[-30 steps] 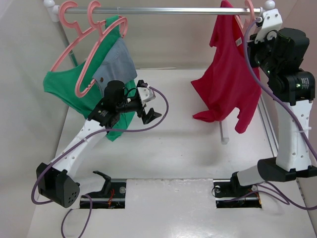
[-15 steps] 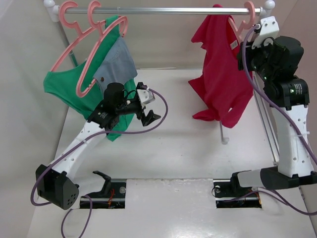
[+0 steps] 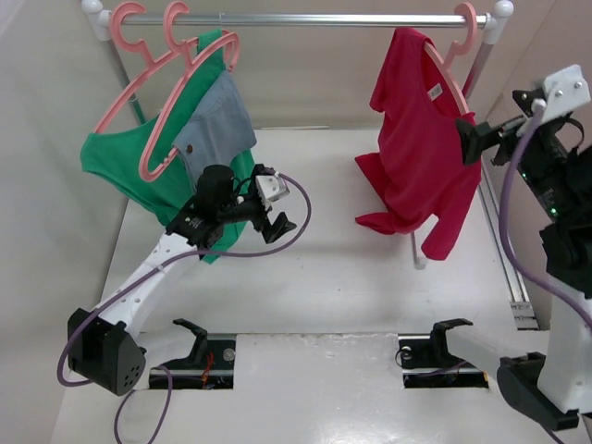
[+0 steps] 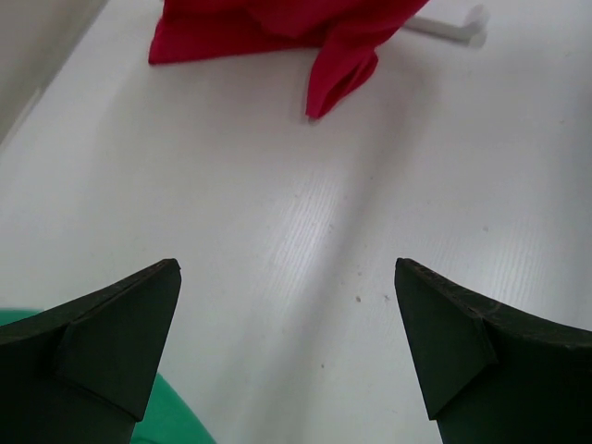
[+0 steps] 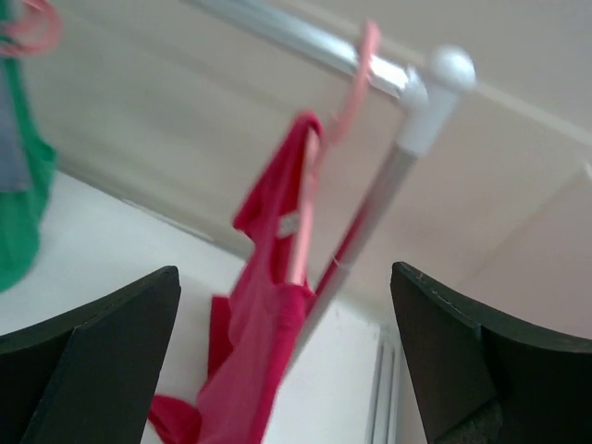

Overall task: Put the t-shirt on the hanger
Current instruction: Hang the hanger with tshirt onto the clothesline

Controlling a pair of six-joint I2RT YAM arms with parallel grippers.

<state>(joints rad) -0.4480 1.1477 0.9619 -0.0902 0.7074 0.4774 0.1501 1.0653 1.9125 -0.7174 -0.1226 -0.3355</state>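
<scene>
Top external view shows the t-shirt (image 3: 416, 166) hanging on the hanger (image 3: 446, 72), which is hooked over the rail (image 3: 305, 18) — though lopsided and bunched low. The right gripper (image 5: 285, 273) stands beside it, fingers wide apart and empty, and the left gripper (image 4: 287, 264) likewise — so the task looks essentially done.

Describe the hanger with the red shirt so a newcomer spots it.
Follow the metal rail across the back to its right end. The pink hanger there carries the red t-shirt; the other pink hangers cluster at the left end.

One t-shirt (image 3: 416, 157), two other garments (image 3: 111, 162) (image 3: 217, 116), three hangers (image 3: 443, 76) (image 3: 117, 25) (image 3: 172, 18).
</scene>
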